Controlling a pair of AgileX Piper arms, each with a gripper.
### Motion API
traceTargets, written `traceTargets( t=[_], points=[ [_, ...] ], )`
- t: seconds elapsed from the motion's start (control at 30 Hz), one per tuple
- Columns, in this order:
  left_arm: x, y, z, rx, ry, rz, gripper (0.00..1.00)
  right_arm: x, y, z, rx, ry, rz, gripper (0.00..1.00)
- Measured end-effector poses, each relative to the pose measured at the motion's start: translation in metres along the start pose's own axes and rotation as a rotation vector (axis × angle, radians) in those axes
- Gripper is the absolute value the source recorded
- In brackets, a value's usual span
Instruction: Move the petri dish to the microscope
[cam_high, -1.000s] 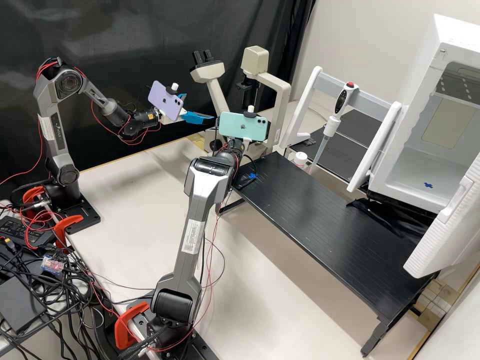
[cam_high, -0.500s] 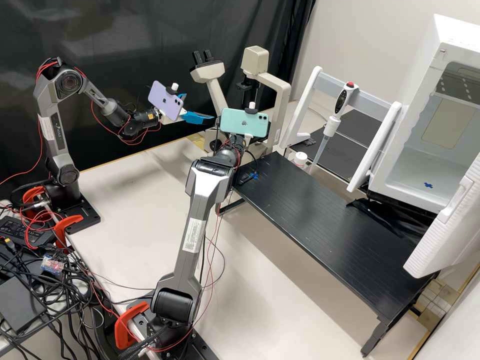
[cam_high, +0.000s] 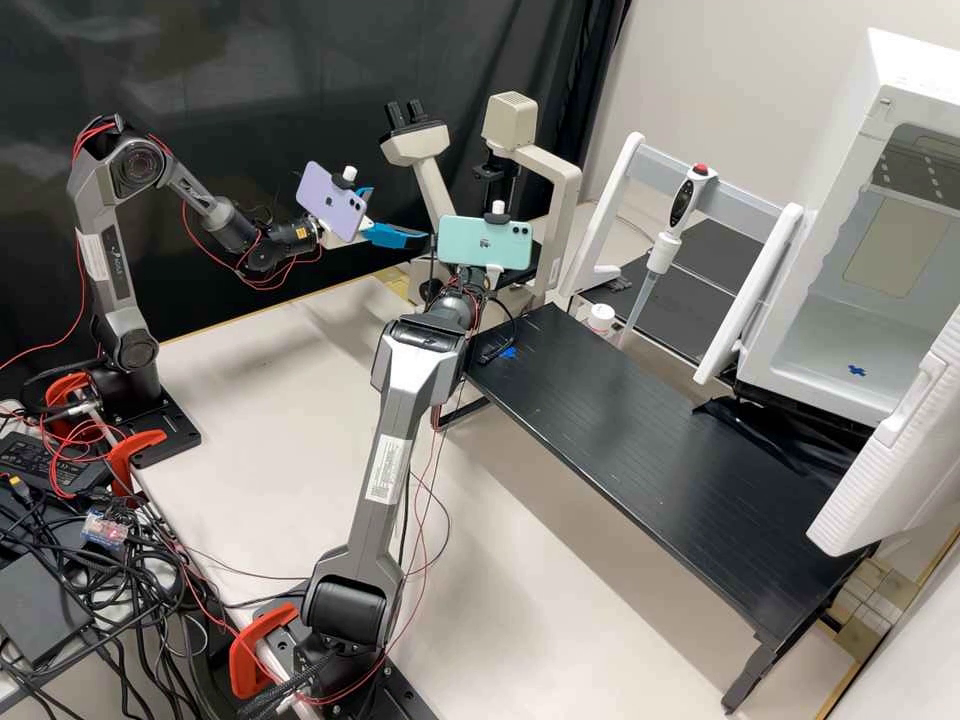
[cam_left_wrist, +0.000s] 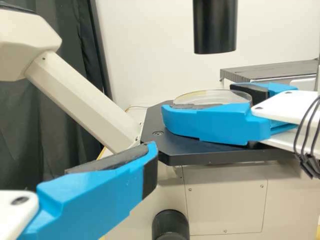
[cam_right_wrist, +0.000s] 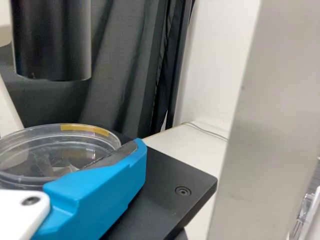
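My left gripper (cam_high: 397, 215) stands open beside the microscope (cam_high: 553, 170), left of its stage. In the left wrist view, my left gripper (cam_left_wrist: 145, 172) has one blue finger in sight, nothing against its pad. My right gripper (cam_high: 495, 275) is at the stage, its fingers hidden behind the teal phone. The left wrist view has it from the side, open around the clear petri dish (cam_left_wrist: 212, 96), level over the black stage (cam_left_wrist: 172, 150). In the right wrist view, the dish (cam_right_wrist: 55, 150) rests against the pad of my right gripper (cam_right_wrist: 117, 170); whether its base touches the stage, I cannot tell.
A black cylinder (cam_left_wrist: 215, 27) hangs above the stage. The microscope's pale upright (cam_right_wrist: 265, 125) rises close by the stage. A black rack (cam_high: 640, 440) extends forward from the microscope, with a pipette (cam_high: 665, 245) and a white open box (cam_high: 850, 330) beyond.
In the high view, my right gripper has opened but barely moved, its phone now more level. My left arm has stayed where it was.
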Motion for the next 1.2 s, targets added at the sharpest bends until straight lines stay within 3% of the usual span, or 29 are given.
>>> traceTargets(
  t=[0.53,0.83,1.07,1.2],
  points=[
    [0.000,0.000,0.000,0.000,0.000,0.000,1.00,-0.011,-0.009,0.006,0.007,0.035,0.025,1.00],
    [0.000,0.000,0.000,0.000,0.000,0.000,1.00,-0.061,-0.016,0.010,0.008,0.057,0.028,1.00],
    [0.000,0.000,0.000,0.000,0.000,0.000,1.00,-0.111,-0.013,0.005,-0.012,0.104,0.056,1.00],
    [0.000,0.000,0.000,0.000,0.000,0.000,1.00,-0.141,-0.004,0.008,-0.009,0.128,0.109,1.00]
  ],
)
